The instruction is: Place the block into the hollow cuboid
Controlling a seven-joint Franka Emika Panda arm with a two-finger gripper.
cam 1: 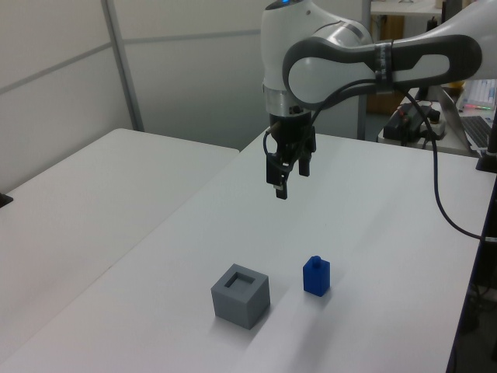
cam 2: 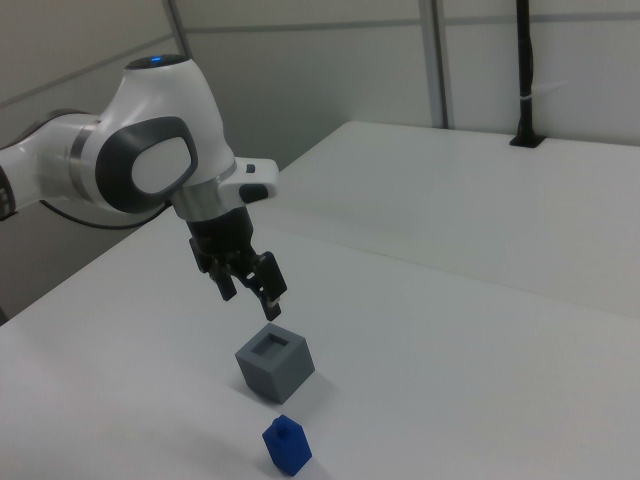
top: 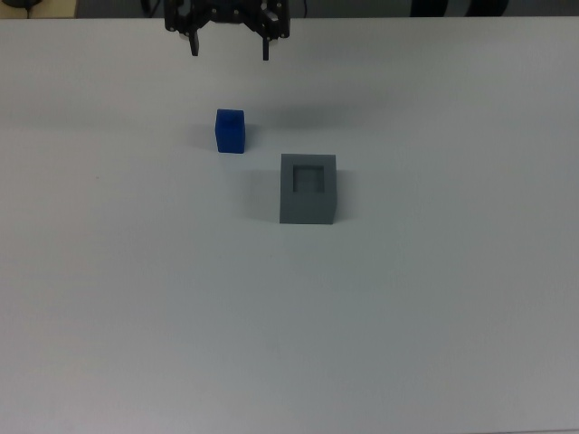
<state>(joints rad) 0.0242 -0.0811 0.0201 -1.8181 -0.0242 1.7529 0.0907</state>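
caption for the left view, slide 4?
Open gripper hangs above the white table; blue block and grey hollow cuboid sit apart below, recess empty.

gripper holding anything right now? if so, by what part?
Nothing held. The gripper hangs open and empty above the table; the blue block sits untouched beside the hollow cuboid.

No text, label, brand, number or sign can be read in any of the three views. The faces of the blue block (top: 231, 131) and of the grey hollow cuboid (top: 308, 188) are seen to be plain, and no marking is shown on the white table (top: 289, 325) or on the arm's white casing (cam 2: 150, 165).
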